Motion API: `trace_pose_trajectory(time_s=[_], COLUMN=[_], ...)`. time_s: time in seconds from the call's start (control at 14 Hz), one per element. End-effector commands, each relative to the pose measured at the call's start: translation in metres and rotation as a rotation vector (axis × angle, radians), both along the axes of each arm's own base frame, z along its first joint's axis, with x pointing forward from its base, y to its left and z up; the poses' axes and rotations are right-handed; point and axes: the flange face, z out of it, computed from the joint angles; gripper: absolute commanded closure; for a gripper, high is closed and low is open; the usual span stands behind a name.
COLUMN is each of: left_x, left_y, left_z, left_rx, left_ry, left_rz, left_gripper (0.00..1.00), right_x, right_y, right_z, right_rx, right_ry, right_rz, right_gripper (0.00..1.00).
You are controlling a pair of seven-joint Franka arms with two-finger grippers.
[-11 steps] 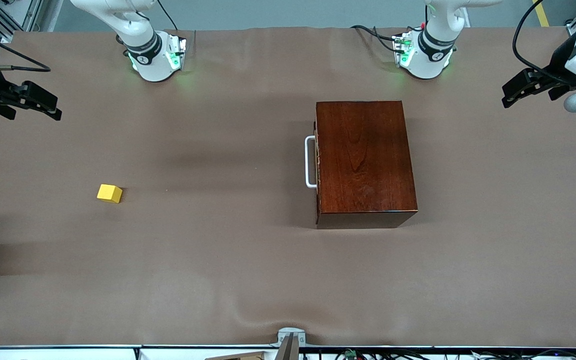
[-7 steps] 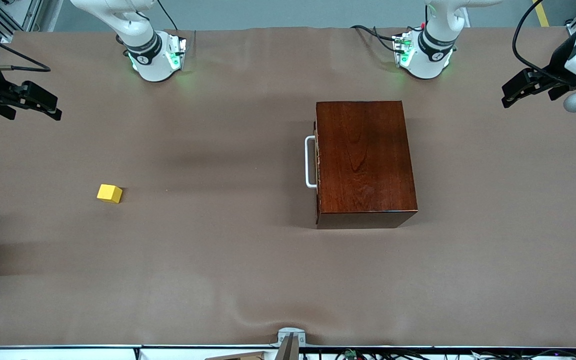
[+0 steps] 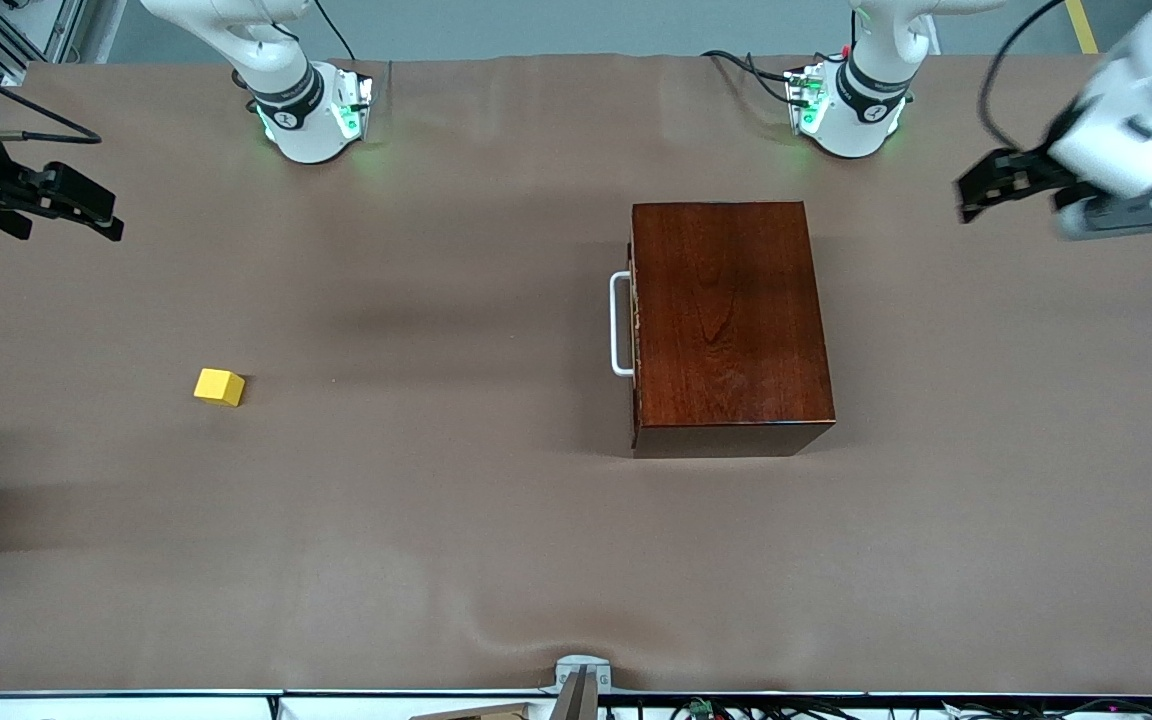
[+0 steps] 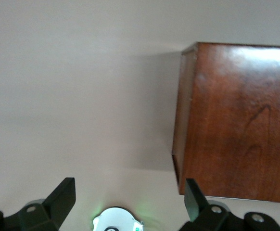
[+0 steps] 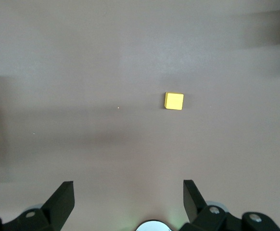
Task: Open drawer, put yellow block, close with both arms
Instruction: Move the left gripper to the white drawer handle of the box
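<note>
R gripper hung in the air over the table's edge at the right arm's end, fingers spread wide apart, nothing between them. Right arm looked parked.

Yellow block sat alone on the brown table cover, toward the right arm's end, well apart from everything else; nearer to the front cam than the right arm's base. Right wrist cam showed it too, flat on the cover, no gripper touching it.

Drawer was fully pushed in, its white U handle facing the right arm's end. Glossy dark-red wooden box stood toward the left arm's end, nearer to the cam than the left arm's base. Left wrist cam caught the box from above.

L gripper was up over the cover between box and the table's end, blurred in front view; fingers released, wide apart, empty.

Labels/writing: only small round marks on the base collars, not readable.
</note>
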Motion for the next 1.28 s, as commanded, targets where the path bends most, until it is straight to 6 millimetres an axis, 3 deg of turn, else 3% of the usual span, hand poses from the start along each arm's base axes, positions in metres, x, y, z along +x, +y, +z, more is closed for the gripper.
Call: trace_pose_trajectory(time_s=[0.0,0.21,0.5,0.78,1.14,1.21], left_x=[0.015,0.014,-0.004,-0.011,-0.029,-0.033], left_y=[-0.06,-0.148,-0.257,-0.329,-0.397,-0.409], left_z=[-0.013,-0.041,-0.093,-0.141,-0.219,-0.226], left_rx=[0.005,0.033,0.037,0.032,0.082,0.103], left_ry=[0.008,0.016,-0.013,-0.044,-0.102,-0.136], left_rz=[-0.039,-0.103,-0.069,-0.042,-0.011,-0.006], left_gripper=[0.0,0.0,0.0,0.0,0.0,0.0], right_x=[-0.006,-0.006,-0.006,-0.006,-0.006,-0.006], right_y=[-0.002,-0.002,-0.002,-0.002,-0.002,-0.002], right_z=[0.003,0.003,0.003,0.003,0.003,0.003], right_rx=[-0.006,-0.006,-0.006,-0.006,-0.006,-0.006], right_ry=[-0.008,-0.008,-0.008,-0.008,-0.008,-0.008], right_rz=[0.003,0.003,0.003,0.003,0.003,0.003], right_gripper=[0.0,0.0,0.0,0.0,0.0,0.0])
